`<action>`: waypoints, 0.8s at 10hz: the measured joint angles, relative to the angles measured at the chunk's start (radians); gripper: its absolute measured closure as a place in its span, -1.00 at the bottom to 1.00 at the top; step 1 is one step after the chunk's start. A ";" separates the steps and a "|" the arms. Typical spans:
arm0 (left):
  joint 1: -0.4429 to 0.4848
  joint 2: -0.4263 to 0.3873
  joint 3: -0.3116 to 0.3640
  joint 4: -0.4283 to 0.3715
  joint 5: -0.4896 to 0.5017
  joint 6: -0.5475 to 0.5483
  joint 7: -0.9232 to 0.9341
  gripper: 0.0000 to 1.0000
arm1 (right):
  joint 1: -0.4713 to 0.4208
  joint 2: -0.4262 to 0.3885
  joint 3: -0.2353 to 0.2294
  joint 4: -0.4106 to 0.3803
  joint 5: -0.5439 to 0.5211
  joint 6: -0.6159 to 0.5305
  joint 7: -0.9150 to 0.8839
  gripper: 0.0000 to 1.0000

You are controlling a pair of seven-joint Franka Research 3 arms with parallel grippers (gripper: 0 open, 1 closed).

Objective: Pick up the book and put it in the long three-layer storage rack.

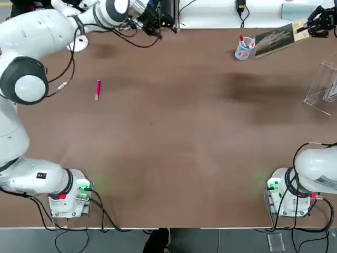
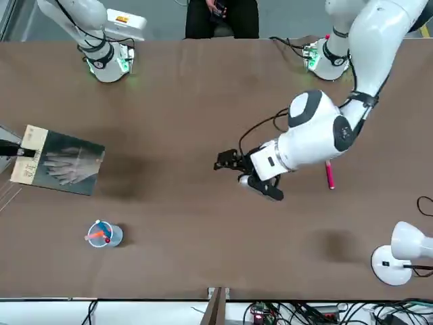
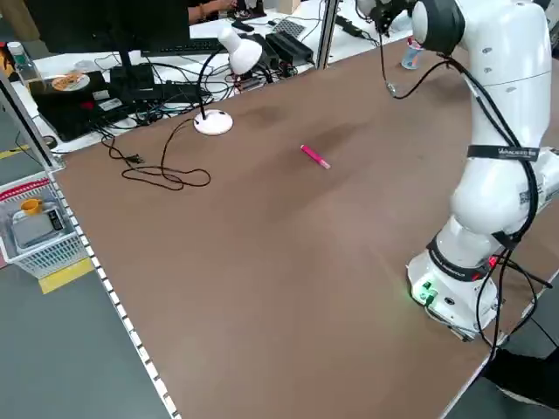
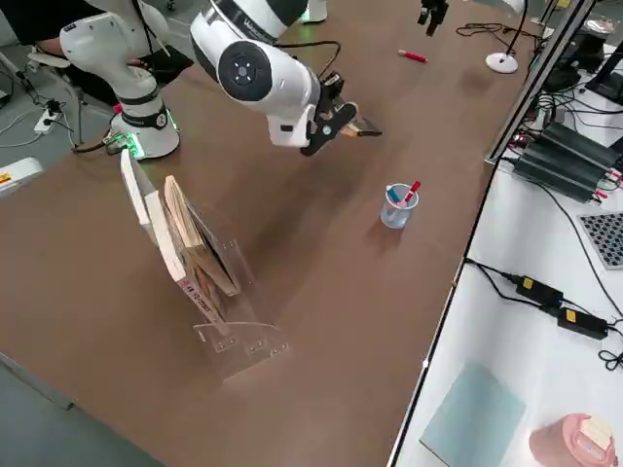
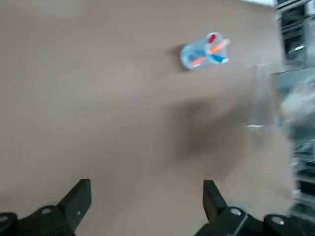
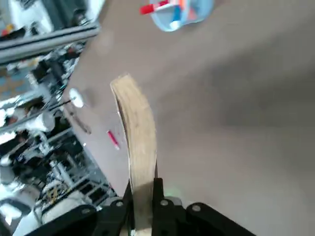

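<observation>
My right gripper point(image 1: 317, 25) is shut on the tan strip of the book point(image 1: 274, 39), holding it in the air at the far right of the table. The dark cover with the pale hand picture point(image 2: 64, 164) faces up, and the right wrist view shows the book point(image 6: 138, 142) edge-on between the closed fingers. The clear storage rack point(image 1: 322, 87) stands at the right edge, nearer the bases than the book; flat tan items lean in the rack point(image 4: 200, 268). My left gripper point(image 2: 226, 162) hangs open and empty over the far middle of the table, fingers point(image 5: 78, 200) wide apart.
A small clear pen cup point(image 1: 244, 48) with coloured pens stands just left of the held book. A pink marker point(image 1: 98, 89) lies on the left half of the table. A white desk lamp point(image 2: 396, 254) stands at the far left corner.
</observation>
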 joint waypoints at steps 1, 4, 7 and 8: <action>0.021 -0.013 0.000 0.000 0.055 -0.035 0.000 -1.00 | -0.006 0.000 0.000 0.015 -0.035 0.000 0.036 0.70; 0.075 -0.057 0.002 -0.002 0.184 -0.144 -0.005 -1.00 | -0.026 0.000 0.000 0.042 -0.152 -0.004 0.064 0.70; 0.131 -0.091 0.003 -0.003 0.254 -0.249 -0.011 -1.00 | -0.053 0.004 -0.001 0.067 -0.245 -0.034 0.066 0.70; 0.147 -0.101 0.003 -0.003 0.275 -0.278 -0.024 -1.00 | -0.062 0.005 -0.001 0.073 -0.273 -0.038 0.070 0.70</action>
